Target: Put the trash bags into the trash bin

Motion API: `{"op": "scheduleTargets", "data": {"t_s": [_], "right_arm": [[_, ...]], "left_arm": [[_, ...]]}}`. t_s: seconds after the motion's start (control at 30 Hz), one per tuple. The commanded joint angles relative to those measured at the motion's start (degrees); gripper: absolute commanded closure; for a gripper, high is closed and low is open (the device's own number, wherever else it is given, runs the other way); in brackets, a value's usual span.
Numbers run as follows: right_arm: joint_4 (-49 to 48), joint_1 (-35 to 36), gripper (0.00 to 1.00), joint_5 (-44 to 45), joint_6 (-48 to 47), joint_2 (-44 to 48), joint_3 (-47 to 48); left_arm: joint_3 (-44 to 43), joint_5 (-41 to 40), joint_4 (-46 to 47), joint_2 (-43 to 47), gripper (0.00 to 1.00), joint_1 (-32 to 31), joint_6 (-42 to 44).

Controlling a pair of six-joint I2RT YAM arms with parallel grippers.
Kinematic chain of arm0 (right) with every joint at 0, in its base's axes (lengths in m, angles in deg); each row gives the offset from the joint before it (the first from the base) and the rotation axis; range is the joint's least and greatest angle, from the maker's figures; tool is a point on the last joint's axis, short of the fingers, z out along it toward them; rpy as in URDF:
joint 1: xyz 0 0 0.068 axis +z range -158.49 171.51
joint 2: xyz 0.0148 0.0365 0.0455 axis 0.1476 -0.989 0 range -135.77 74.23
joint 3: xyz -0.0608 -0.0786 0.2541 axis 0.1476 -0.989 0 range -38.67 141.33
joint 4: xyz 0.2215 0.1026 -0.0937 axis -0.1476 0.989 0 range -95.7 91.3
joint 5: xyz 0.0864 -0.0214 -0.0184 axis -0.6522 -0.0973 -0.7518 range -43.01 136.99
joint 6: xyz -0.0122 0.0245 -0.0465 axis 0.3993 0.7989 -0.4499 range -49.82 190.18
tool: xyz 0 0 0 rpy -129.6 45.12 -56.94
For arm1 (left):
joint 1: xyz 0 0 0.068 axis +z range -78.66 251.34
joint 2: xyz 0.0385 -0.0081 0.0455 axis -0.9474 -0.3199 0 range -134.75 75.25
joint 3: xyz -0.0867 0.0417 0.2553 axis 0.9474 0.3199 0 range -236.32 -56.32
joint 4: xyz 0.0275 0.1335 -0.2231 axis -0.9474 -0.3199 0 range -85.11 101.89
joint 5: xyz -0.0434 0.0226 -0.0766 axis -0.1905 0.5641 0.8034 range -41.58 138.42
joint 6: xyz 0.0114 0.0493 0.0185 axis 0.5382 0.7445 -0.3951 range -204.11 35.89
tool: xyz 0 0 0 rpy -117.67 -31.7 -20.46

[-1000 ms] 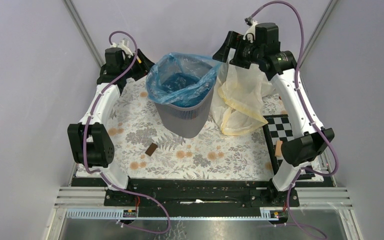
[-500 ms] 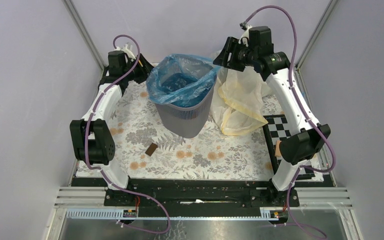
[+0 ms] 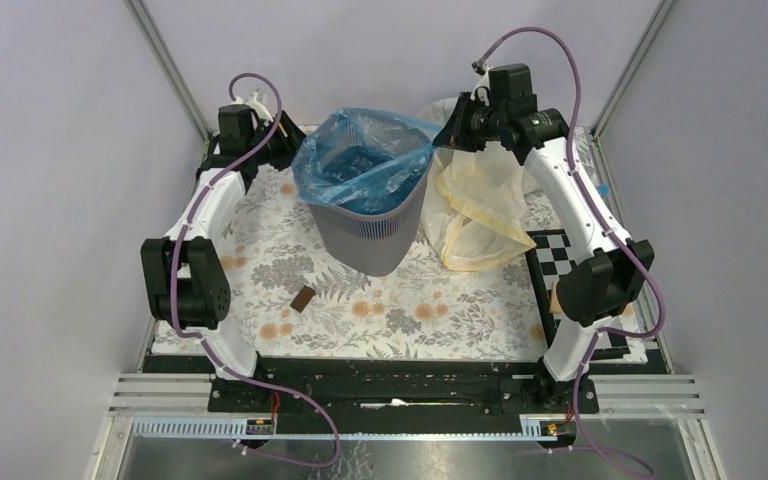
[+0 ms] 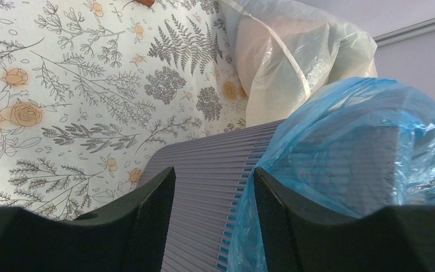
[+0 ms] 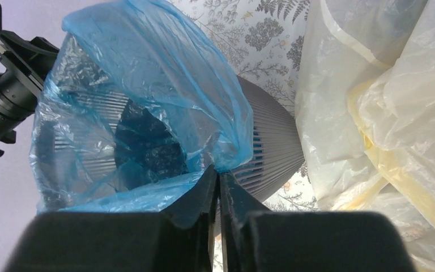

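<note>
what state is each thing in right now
trash bin, upright on the table
blue bag, inside the bin, mouth open
yellow bag, crumpled on the table beside the bin
left claw, open by the bin's side
right claw, shut on the blue bag's rim

Plain lilac walls [image 3: 50, 150], floral-clothed table [image 3: 440, 320], metal corner posts [image 3: 165, 60].

The blue trash bag [image 3: 360, 160] drapes over the trash bin [image 3: 370, 235], hiding its rim. The right wrist view's edge cuts off the yellow trash bag [image 5: 374, 113]. The small brown piece [image 3: 302, 298] toward the table [image 3: 410, 320]'s near-left corner is too small to identify.
</note>
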Motion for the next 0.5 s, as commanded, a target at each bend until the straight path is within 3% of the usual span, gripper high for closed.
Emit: {"op": "scheduleTargets", "data": {"t_s": [0.0,0.2,0.47], "right_arm": [[-1.4,-0.8,0.94,-3.3,0.0,0.6,-2.0],[-5.4,-1.8,0.97,-7.7,1.0,4.9,-10.0],[-10.8,-1.9,0.95,-10.2,2.4,8.5,-16.9]], "left_arm": [[1.3,0.7,2.7,0.4,0.44,-0.7,0.3],[1.7,0.5,2.6,0.3,0.44,-2.0,0.3],[3.4,0.9,3.7,1.1,0.44,-2.4,-0.8]]}}
